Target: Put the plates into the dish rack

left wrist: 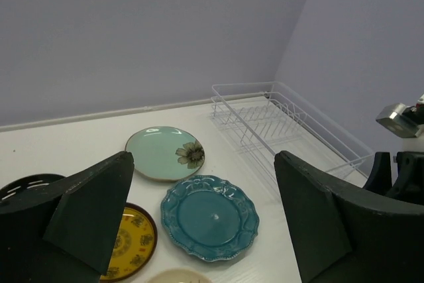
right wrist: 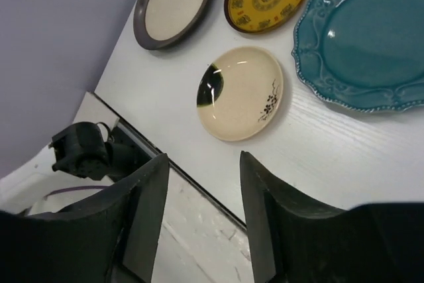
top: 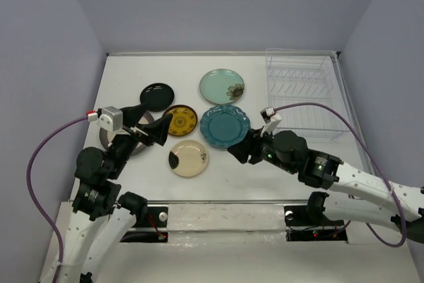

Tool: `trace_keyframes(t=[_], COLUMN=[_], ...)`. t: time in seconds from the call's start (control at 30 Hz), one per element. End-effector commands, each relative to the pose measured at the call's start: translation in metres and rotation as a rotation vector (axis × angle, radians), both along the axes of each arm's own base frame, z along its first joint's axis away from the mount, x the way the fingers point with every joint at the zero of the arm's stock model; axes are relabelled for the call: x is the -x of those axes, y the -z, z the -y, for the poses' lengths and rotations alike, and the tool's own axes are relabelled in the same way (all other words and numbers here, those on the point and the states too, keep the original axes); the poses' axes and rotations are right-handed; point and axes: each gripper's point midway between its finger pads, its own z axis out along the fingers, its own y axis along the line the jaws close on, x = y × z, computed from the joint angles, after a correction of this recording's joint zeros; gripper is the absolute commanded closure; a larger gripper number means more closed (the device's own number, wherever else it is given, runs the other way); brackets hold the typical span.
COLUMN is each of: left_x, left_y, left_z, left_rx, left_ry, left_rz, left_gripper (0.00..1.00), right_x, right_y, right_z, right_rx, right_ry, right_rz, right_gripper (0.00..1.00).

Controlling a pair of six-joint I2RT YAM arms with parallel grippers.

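- White tabletop (top: 218, 187): six plates (top: 224, 126) lie flat, all outside the dish rack (top: 301, 101) at far right.
- Left gripper (top: 154, 124): jaws wide open, holding nothing.
- Right gripper (top: 240, 150): jaws apart, holding nothing.

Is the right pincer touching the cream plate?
Apart. The right wrist view shows bare table between the right pincer and the cream plate; its jaws stand open, holding nothing.

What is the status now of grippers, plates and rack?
Left gripper open, empty, near amber plate. Right gripper open, empty, by teal plate. Six plates flat on table, dish rack empty. No obstacle seen.
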Motion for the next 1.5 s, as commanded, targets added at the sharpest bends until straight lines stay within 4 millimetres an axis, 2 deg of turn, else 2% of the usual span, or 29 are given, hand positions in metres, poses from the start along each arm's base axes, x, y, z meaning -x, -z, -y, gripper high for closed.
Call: trace_keyframes(t=[0.0,0.1,0.2,0.23,0.27,0.3,0.37,0.4,0.47,0.53,0.63,0.67,0.77,0.87,0.97,1.07,1.1,1.13,1.3,1.47], left_x=[-0.002,-0.008,-0.011,-0.012,-0.013,-0.014,-0.015,-0.016,-0.017,-0.017,-0.017,-0.017,-0.017,-0.017,-0.017,-0.017,-0.017,-0.016,-0.015,-0.012], left_y=[-0.007,-0.003,0.0,0.002,0.003,0.003,0.005,0.007,0.007,0.008,0.007,0.007,0.007,0.008,0.009,0.009,0.01,0.008,0.008,0.005], left_z=[-0.001,-0.003,-0.002,-0.002,-0.001,-0.001,-0.001,-0.001,0.0,0.0,0.0,0.001,0.001,0.002,0.006,0.008,0.008,0.007,0.008,0.006], left_rx=[-0.003,-0.009,-0.017,-0.019,-0.02,-0.022,-0.025,-0.026,-0.029,-0.03,-0.029,-0.028,-0.026,-0.026,-0.032,-0.034,-0.034,-0.03,-0.031,-0.024], left_ry=[-0.013,-0.035,-0.035,-0.038,-0.038,-0.04,-0.041,-0.042,-0.041,-0.038,-0.038,-0.036,-0.036,-0.031,-0.011,-0.001,-0.001,-0.001,0.003,0.004], left_rz=[0.04,0.023,0.008,0.003,0.0,-0.003,-0.006,-0.013,-0.013,-0.016,-0.015,-0.017,-0.016,-0.02,-0.026,-0.028,-0.028,-0.024,-0.022,-0.01], left_gripper=[0.01,0.01,0.01,0.01,0.01,0.01,0.01,0.01,0.01,0.01,0.01,0.01,0.01,0.01,0.01,0.01,0.01,0.01,0.01,0.01], right_x=[-0.003,-0.005,-0.003,-0.003,-0.002,-0.003,-0.003,-0.003,-0.005,-0.006,-0.002,0.0,0.002,0.003,-0.002,-0.017,-0.025,-0.025,-0.038,-0.04], right_y=[-0.009,0.0,0.02,0.027,0.042,0.048,0.061,0.074,0.087,0.1,0.116,0.132,0.15,0.177,0.185,0.199,0.198,0.207,0.218,0.236], right_z=[-0.005,-0.006,-0.015,-0.019,-0.026,-0.03,-0.036,-0.043,-0.047,-0.055,-0.066,-0.069,-0.079,-0.09,-0.097,-0.096,-0.097,-0.097,-0.1,-0.104], right_rx=[-0.085,-0.118,-0.08,-0.064,-0.019,0.001,0.045,0.071,0.099,0.104,0.082,0.1,0.103,0.122,0.104,0.086,0.05,0.054,-0.008,-0.014], right_ry=[0.034,0.062,0.033,0.022,-0.005,-0.015,-0.034,-0.051,-0.055,-0.062,-0.095,-0.1,-0.123,-0.14,-0.14,-0.089,-0.061,-0.054,0.018,0.057], right_rz=[-0.023,-0.053,-0.079,-0.085,-0.104,-0.11,-0.122,-0.137,-0.153,-0.167,-0.2,-0.231,-0.269,-0.314,-0.327,-0.352,-0.365,-0.385,-0.432,-0.494], right_gripper=[0.63,0.79,0.79,0.73,0.68,0.57,0.41,0.28,0.2,0.17,0.19,0.19,0.23,0.25,0.29,0.33,0.35,0.38,0.47,0.58])
